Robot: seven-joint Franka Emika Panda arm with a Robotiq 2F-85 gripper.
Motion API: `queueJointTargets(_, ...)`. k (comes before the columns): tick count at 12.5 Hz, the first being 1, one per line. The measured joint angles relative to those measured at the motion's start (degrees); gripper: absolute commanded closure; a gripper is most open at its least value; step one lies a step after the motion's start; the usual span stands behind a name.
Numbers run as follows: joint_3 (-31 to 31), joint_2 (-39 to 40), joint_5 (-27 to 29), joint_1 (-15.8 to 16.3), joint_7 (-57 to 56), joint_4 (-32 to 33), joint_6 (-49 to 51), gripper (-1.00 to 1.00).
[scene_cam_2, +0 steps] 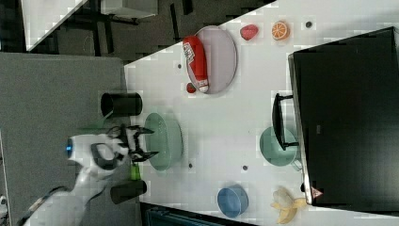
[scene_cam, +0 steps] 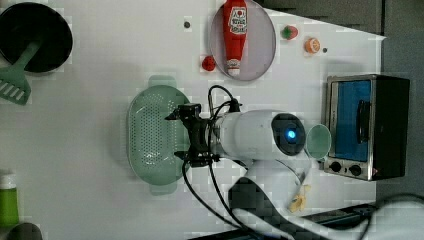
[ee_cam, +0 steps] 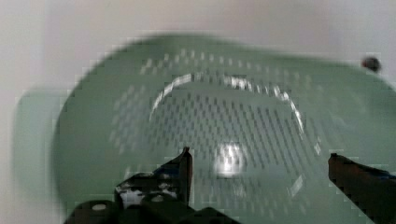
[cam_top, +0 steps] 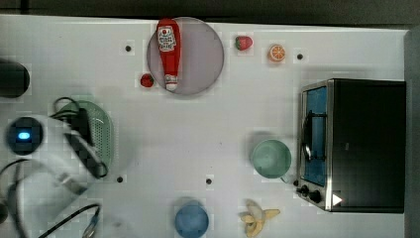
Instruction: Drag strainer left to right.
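The gripper (ee_cam: 259, 161) hangs over the strainer (ee_cam: 224, 121) with its two dark fingers (ee_cam: 184, 165) spread wide and nothing between them; in the wrist view the perforated bowl fills the gap between the tips. Whether a fingertip touches the plastic cannot be told. In the left view the gripper (scene_cam: 186, 134) sits over the strainer's (scene_cam: 150, 135) rim on the left view's right, with the white arm (scene_cam: 250, 135) reaching in from that side. In the right view the open fingers (scene_cam_2: 141, 141) point at the strainer (scene_cam_2: 164, 141) from the right view's left. The strainer (cam_top: 101, 131) stands on the white table (cam_top: 198, 129) at the top view's left, partly hidden by the arm (cam_top: 54, 148). Above it in the top view, a grey plate (cam_top: 200, 57) carries a red ketchup bottle (cam_top: 168, 52), with a small red fruit (cam_top: 146, 80) just beside the plate's rim, and a strawberry (cam_top: 243, 42) and an orange slice (cam_top: 277, 53) farther to the top view's right. A green cup (cam_top: 270, 158) stands just beside the toaster oven (cam_top: 356, 144) at the top view's right. A blue bowl (cam_top: 191, 220) and a banana (cam_top: 257, 218) lie near the table's lower edge in the top view. In the left view a black pan (scene_cam: 37, 35) with a green spatula (scene_cam: 15, 80) sits at the upper left corner, well apart from the strainer.
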State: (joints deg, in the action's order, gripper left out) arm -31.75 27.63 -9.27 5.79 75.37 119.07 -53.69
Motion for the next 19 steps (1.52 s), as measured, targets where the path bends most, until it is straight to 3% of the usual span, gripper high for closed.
queueJointTargets(5,8.5,7.1,0.5,1.8,2.8,3.2,-1.3,-1.0)
queueJointTargets(13,10.4,4.0,1.2,2.7,5.0,3.7,-7.1,-1.0)
queueJointTargets(17,13.3,5.0,1.5,5.1,5.0,5.4,-7.0,-1.0)
queueJointTargets(19,13.9,4.7,0.4,4.5,5.1,5.5,-7.6,-1.0)
